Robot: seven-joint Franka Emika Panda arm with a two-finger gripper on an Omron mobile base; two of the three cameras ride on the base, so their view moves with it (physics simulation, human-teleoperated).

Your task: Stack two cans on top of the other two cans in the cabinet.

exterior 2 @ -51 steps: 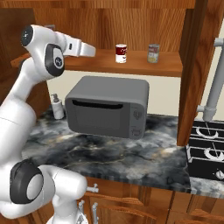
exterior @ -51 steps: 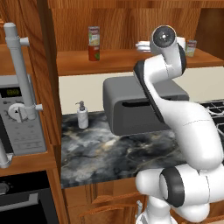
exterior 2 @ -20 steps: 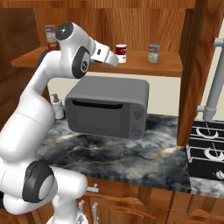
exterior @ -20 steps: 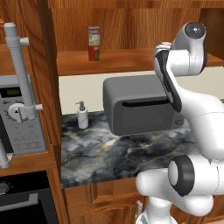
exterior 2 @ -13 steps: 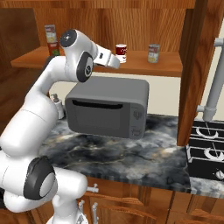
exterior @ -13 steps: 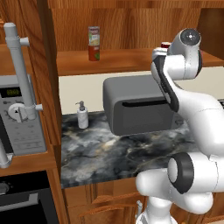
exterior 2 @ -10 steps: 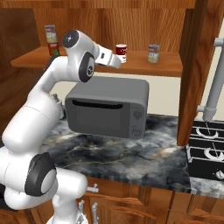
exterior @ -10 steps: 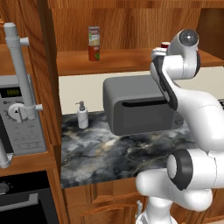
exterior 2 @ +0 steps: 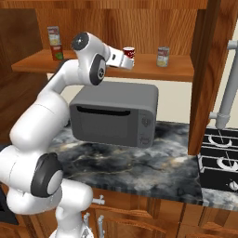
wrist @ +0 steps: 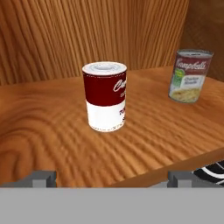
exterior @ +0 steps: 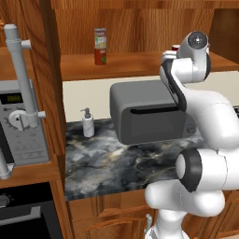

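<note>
- On the open shelf of the cabinet [exterior 2: 153, 69], a red-and-white can [wrist: 104, 96] stood upright, straight ahead of the jaws in the hand view.
- Both finger tips [wrist: 40, 178] showed far apart at the bottom of that view, one on each side of the can; the jaws were wide open and held nothing.
- The gripper [exterior 2: 125, 61] sat at the shelf's front edge in the right base view, just short of the red-and-white can [exterior 2: 128, 53], not touching it.
- A grey-green can [wrist: 190, 75] with a silver rim stood upright farther along the shelf, well apart from the red-and-white one; in the right base view it [exterior 2: 162, 56] was to the right.
- A yellow-green can [exterior: 100, 46] with a red band stood on top of another can toward the left end of the shelf, also seen in the right base view [exterior 2: 56, 42].
- Below the shelf, a grey toaster oven [exterior 2: 116, 113] rested on the dark marbled desk [exterior: 107, 161].
- A small soap dispenser [exterior: 87, 123] stood on the desk beside the oven.
- A microwave [exterior: 21, 121] sat at the left in the left base view.
- The white arm [exterior: 196, 98] reached up from the base to shelf height.
</note>
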